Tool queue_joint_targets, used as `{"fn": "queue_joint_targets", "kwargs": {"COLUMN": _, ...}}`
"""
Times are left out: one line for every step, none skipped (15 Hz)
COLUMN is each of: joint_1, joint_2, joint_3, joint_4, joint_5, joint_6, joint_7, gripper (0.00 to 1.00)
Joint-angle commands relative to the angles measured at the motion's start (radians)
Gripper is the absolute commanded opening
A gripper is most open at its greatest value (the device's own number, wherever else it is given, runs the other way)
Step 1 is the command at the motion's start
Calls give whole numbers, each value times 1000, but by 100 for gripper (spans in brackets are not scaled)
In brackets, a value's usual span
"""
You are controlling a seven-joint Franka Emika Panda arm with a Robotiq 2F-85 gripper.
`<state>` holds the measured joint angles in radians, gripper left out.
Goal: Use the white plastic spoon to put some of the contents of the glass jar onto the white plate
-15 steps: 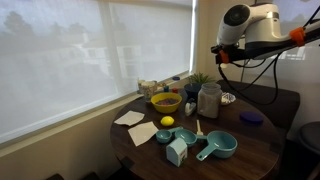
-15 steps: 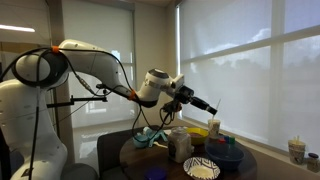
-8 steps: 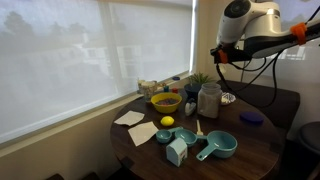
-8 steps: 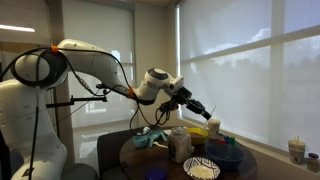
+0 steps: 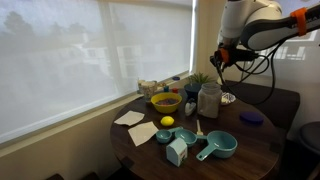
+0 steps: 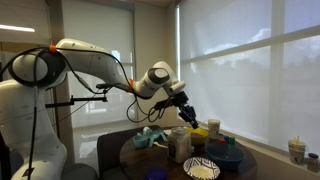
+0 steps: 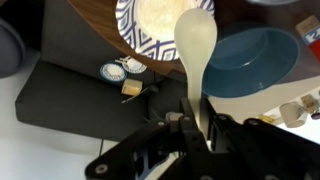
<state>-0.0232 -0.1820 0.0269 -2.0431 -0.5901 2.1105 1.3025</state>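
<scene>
White spoon (image 7: 196,45) is sticking straight out from the jaws, which are clamping shut on its handle. Its bowl end is hanging over the plate (image 7: 130,30) rim in the wrist view. Jar (image 5: 209,100) is standing below, beside the plate.

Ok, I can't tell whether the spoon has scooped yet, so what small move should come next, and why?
Probably ease the tool down toward the patterned plate: it grips the white plastic spoon, whose bowl looks empty, and hangs off to the side of the jar, near the height of its top, in both exterior views.
</scene>
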Motion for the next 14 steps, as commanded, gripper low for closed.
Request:
{"fn": "queue_joint_targets", "kwargs": {"joint_1": 15, "joint_2": -12, "joint_3": -2, "joint_4": -11, "joint_5": 222, "joint_6": -43, "joint_7": -139, "gripper": 3}}
{"fn": "queue_joint_targets", "kwargs": {"joint_1": 16, "joint_2": -10, "joint_3": 0, "joint_4": -11, "joint_5": 272, "joint_6": -70, "joint_7": -182, "gripper": 3}}
{"fn": "queue_joint_targets", "kwargs": {"joint_1": 16, "joint_2": -8, "joint_3": 2, "joint_4": -8, "joint_5": 312, "joint_6": -107, "joint_7": -223, "gripper": 3}}
{"fn": "queue_joint_targets", "kwargs": {"joint_1": 16, "joint_2": -6, "joint_3": 4, "joint_4": -6, "joint_5": 352, "joint_6": -145, "joint_7": -261, "gripper": 3}}
{"fn": "queue_joint_targets", "kwargs": {"joint_1": 17, "joint_2": -2, "joint_3": 6, "joint_4": -2, "joint_5": 385, "joint_6": -182, "joint_7": -294, "gripper": 3}}
{"fn": "queue_joint_targets", "kwargs": {"joint_1": 17, "joint_2": 0, "joint_3": 11, "joint_4": -2, "joint_5": 402, "joint_6": -220, "joint_7": -312, "gripper": 3}}
{"fn": "queue_joint_targets", "kwargs": {"joint_1": 17, "joint_2": 3, "joint_3": 15, "joint_4": -1, "joint_5": 416, "joint_6": -250, "joint_7": -324, "gripper": 3}}
{"fn": "queue_joint_targets", "kwargs": {"joint_1": 19, "joint_2": 3, "joint_3": 19, "joint_4": -4, "joint_5": 428, "joint_6": -275, "joint_7": -330, "gripper": 3}}
{"fn": "queue_joint_targets", "kwargs": {"joint_1": 20, "joint_2": 7, "joint_3": 26, "joint_4": -4, "joint_5": 429, "joint_6": -297, "joint_7": -324, "gripper": 3}}
{"fn": "queue_joint_targets", "kwargs": {"joint_1": 25, "joint_2": 9, "joint_3": 32, "joint_4": -13, "joint_5": 440, "joint_6": -306, "joint_7": -318, "gripper": 3}}
{"fn": "queue_joint_targets", "kwargs": {"joint_1": 28, "joint_2": 12, "joint_3": 42, "joint_4": -22, "joint_5": 437, "joint_6": -315, "joint_7": -306, "gripper": 3}}
{"fn": "queue_joint_targets", "kwargs": {"joint_1": 32, "joint_2": 16, "joint_3": 48, "joint_4": -30, "joint_5": 444, "joint_6": -322, "joint_7": -306, "gripper": 3}}
{"fn": "queue_joint_targets", "kwargs": {"joint_1": 39, "joint_2": 19, "joint_3": 53, "joint_4": -46, "joint_5": 460, "joint_6": -318, "joint_7": -308, "gripper": 3}}
{"fn": "queue_joint_targets", "kwargs": {"joint_1": 44, "joint_2": 24, "joint_3": 60, "joint_4": -58, "joint_5": 465, "joint_6": -319, "joint_7": -301, "gripper": 3}}
